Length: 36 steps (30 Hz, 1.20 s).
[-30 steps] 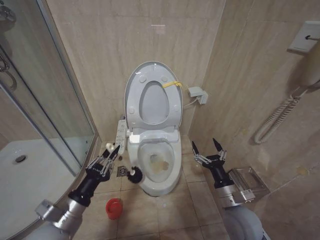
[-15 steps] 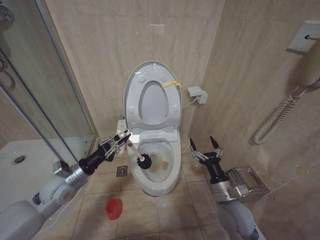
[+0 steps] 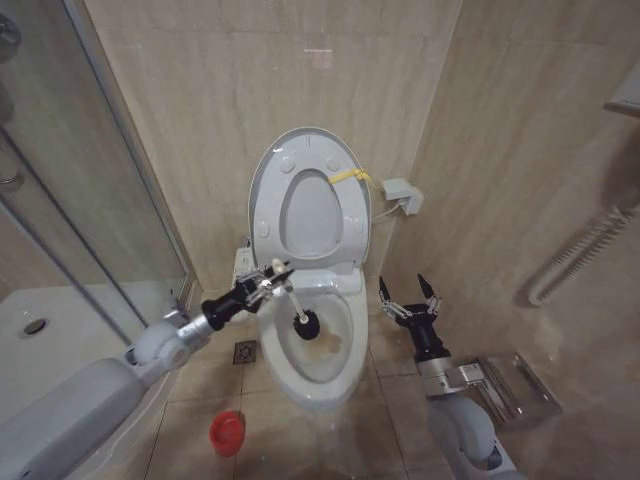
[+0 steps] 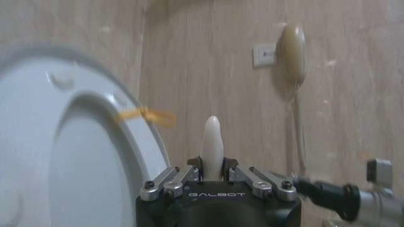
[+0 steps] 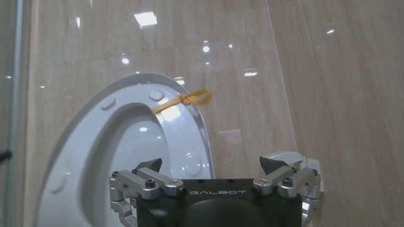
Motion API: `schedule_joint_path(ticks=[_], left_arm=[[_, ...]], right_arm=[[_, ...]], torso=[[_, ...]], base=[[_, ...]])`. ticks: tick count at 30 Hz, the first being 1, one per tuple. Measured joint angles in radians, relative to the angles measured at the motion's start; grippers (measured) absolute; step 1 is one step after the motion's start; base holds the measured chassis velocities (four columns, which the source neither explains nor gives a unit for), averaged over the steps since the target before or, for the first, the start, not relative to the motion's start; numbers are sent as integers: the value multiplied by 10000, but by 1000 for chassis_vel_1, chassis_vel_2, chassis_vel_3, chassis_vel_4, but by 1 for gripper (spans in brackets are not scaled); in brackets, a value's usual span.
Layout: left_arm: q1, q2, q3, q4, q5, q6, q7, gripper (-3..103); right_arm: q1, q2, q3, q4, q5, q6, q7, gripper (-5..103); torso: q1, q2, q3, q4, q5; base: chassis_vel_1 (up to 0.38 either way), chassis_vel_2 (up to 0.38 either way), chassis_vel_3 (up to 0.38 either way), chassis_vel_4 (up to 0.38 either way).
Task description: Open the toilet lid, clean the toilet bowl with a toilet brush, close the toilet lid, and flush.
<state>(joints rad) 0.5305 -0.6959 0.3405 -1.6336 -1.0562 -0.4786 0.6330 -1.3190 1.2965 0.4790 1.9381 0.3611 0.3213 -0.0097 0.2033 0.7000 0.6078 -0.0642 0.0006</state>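
Gripping the slim whitish-handled toilet brush (image 3: 296, 305), the left pincer (image 3: 277, 274) hangs over the left rim of the white ceramic toilet bowl (image 3: 340, 375), dark bristles down inside by the yellow-brown stain. Behind, the glossy white oval toilet lid (image 3: 266, 180) stands raised against the beige tiled wall (image 3: 220, 90), its yellow strap (image 3: 347, 176) at the rim. The right pincer (image 3: 408, 294) hovers spread and empty beside the bowl's right edge, and a small red holder cup (image 3: 227, 431) sits on the tiled floor (image 3: 390, 400).

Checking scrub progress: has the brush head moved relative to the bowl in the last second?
Yes. The toilet brush, held by the left gripper, went from outside the toilet bowl, on its left, over the rim; its head now sits inside, beside the stain.
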Motion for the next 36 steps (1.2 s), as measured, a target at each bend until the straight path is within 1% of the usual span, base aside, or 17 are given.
schedule_joint_path(ticks=[4,6,7,10,11,12,14,15,16,18,20,21,24,25,29,34,36], left_arm=[[-546,-668,727,776,221,-41,390,21],[-750,-1020,1071,1214,401,-46,646,21],[-750,-1020,1071,1214,401,-46,646,21],[-998,-1503,1433,1965,947,-94,1099,21],[-998,-1503,1433,1965,947,-94,1099,21],[-1086,-1650,1537,2279,1239,-161,1258,21],[-1221,-1854,1767,2745,1599,-332,1355,21],[-1311,-1995,1981,3047,1745,-507,1293,21],[-1311,-1995,1981,3047,1745,-507,1293,21],[-1464,-2397,2429,3801,1961,-920,1022,21],[-1587,-2814,2723,4423,2142,-1139,905,21],[-1587,-2814,2723,4423,2142,-1139,905,21],[-2023,-3606,3336,5769,2400,-1521,807,21],[-2023,-3606,3336,5769,2400,-1521,807,21],[-2389,-4456,4103,7307,2669,-1882,682,21],[-2525,-4913,4441,7478,2495,-1934,531,21],[-2647,-5063,4449,6826,2168,-1903,403,21]], right_arm=[[96,-16,52,-142,-8,35,-4,100],[145,-29,92,-203,-3,41,-8,100],[145,-29,92,-203,-3,41,-8,100],[190,17,152,-287,9,49,-17,100],[190,17,152,-287,9,49,-17,100],[198,55,173,-311,16,53,-17,100],[204,150,209,-329,35,70,-27,100],[205,221,238,-330,52,77,-38,100],[205,221,238,-330,52,77,-38,100],[231,442,309,-331,98,90,-56,100],[285,620,367,-346,110,91,-72,100],[285,620,367,-346,110,91,-72,100],[347,849,455,-419,114,95,-122,100],[347,849,455,-419,114,95,-122,100],[253,966,504,-447,141,130,-151,100],[126,860,545,-400,181,207,-220,100],[63,753,594,-319,253,237,-240,100]], torso=[[8,-3,4,-8,-2],[3,-2,2,6,1],[3,-2,2,6,1],[-6,1,-3,6,1],[-6,1,-3,6,1],[-9,2,-4,-1,2],[-9,2,-4,-3,0],[-9,2,-4,0,1],[-9,2,-4,0,1],[-8,2,-3,-1,-1],[-5,2,-2,3,-1],[-5,2,-2,3,-1],[-4,2,-2,2,1],[-4,2,-2,2,1],[-5,2,-2,-1,2],[-5,1,-2,4,2],[-4,1,-1,3,0]], base=[[-152,109,93,-125],[-76,58,24,-35],[-49,58,42,-1],[43,-23,13,70],[63,-44,-16,56],[52,-75,-16,36],[37,-64,-53,28],[0,0,0,0],[0,0,0,0],[0,0,0,0],[0,0,0,0],[0,0,0,0],[0,0,0,0],[0,0,0,0],[0,0,0,0],[0,0,0,0],[0,0,0,0]])
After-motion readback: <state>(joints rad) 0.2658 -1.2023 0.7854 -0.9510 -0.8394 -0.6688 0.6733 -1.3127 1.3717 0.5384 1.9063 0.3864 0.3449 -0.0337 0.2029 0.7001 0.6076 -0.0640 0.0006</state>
